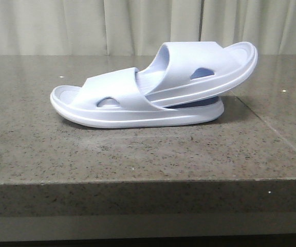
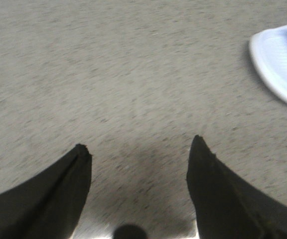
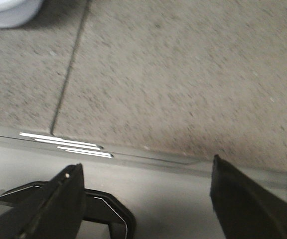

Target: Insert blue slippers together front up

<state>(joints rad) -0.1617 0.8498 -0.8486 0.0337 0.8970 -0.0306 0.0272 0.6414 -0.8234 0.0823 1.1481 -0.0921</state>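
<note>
The two blue slippers lie nested on the stone table. The lower slipper [image 1: 112, 105] rests flat, sole down. The upper slipper [image 1: 204, 69] is pushed under the lower one's strap and tilts up to the right. Neither arm shows in the front view. My left gripper [image 2: 139, 149] hangs open over bare table, with one end of a slipper [image 2: 283, 59] off to the side. My right gripper [image 3: 146, 172] is open too, nothing between its fingers, over the table's edge; a bit of slipper sole [image 3: 9, 12] shows far off.
The speckled stone table [image 1: 137, 154] has a seam [image 1: 271, 128] running on its right side and a front edge [image 1: 148, 180] near the camera. Pale curtains hang behind. A black part [image 3: 103, 209] lies below the table edge in the right wrist view.
</note>
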